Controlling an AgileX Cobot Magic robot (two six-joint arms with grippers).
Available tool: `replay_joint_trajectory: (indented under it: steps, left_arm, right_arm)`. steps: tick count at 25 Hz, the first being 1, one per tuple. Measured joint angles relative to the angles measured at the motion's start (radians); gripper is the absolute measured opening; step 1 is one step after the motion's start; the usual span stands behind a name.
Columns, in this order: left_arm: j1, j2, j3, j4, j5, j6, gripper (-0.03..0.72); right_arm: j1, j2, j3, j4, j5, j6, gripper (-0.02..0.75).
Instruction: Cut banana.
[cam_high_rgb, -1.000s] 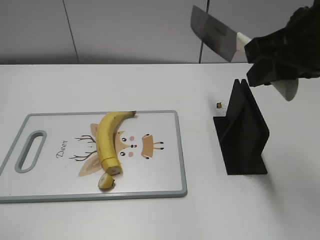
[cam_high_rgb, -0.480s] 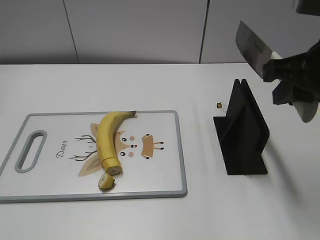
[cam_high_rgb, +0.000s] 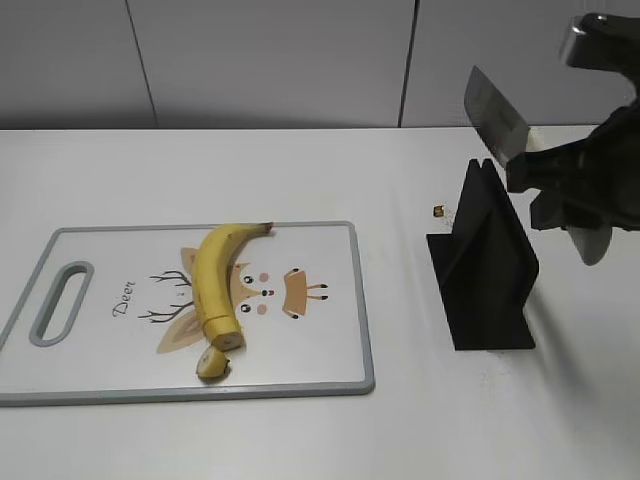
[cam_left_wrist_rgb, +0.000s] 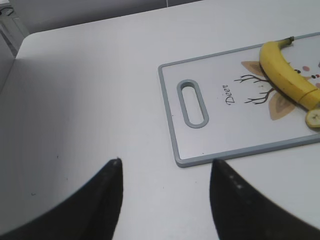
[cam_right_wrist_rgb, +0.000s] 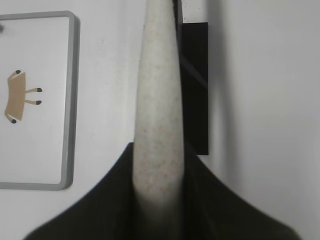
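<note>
Banana (cam_high_rgb: 213, 280) lying on deer-print cutting board (cam_high_rgb: 320, 350), long axis running near-to-far: dark stem tip pointing to far-right edge, flat cut face facing near edge. Cut-off stub (cam_high_rgb: 210, 363) sitting just beside cut face. Right gripper (cam_high_rgb: 560, 190) hanging raised above black knife stand (cam_high_rgb: 485, 265), fingers clamping pale handle of cleaver (cam_high_rgb: 495, 112), blade angling up-left over stand's top. Left gripper (cam_left_wrist_rgb: 165, 200) hovering high over bare table (cam_left_wrist_rgb: 75, 100) left of board, fingers spread, gripping nothing.

The right end effector (cam_high_rgb: 560, 185) clamps a knife (cam_high_rgb: 495, 115) with a dull metal blade and matt speckled cream handle; below it, a matt black plastic stand (cam_high_rgb: 485, 265).
</note>
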Motion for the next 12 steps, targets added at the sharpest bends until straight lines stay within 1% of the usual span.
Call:
replay_joint_trajectory:
  steps: [12]
  left_arm:
    - [0.000,0.000,0.000,0.000,-0.006,0.000,0.533]
  right_arm:
    - [0.000,0.079,0.001,-0.035,-0.016,0.000,0.162]
